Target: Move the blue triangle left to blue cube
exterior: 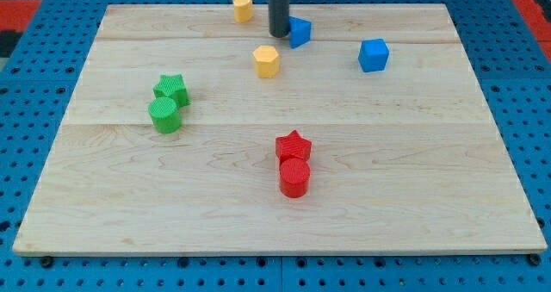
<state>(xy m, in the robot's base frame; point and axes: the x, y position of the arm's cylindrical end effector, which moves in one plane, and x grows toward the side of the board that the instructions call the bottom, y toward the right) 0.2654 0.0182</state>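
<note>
The blue triangle lies near the view's top, a little right of centre, partly hidden by the rod. My tip is beside the triangle's left side. The blue cube sits to the right of the triangle and slightly lower, a clear gap apart from it.
A yellow block stands at the top edge left of the rod, another yellow block just below the tip. A green star and green cylinder touch at the left. A red star and red cylinder touch at bottom centre.
</note>
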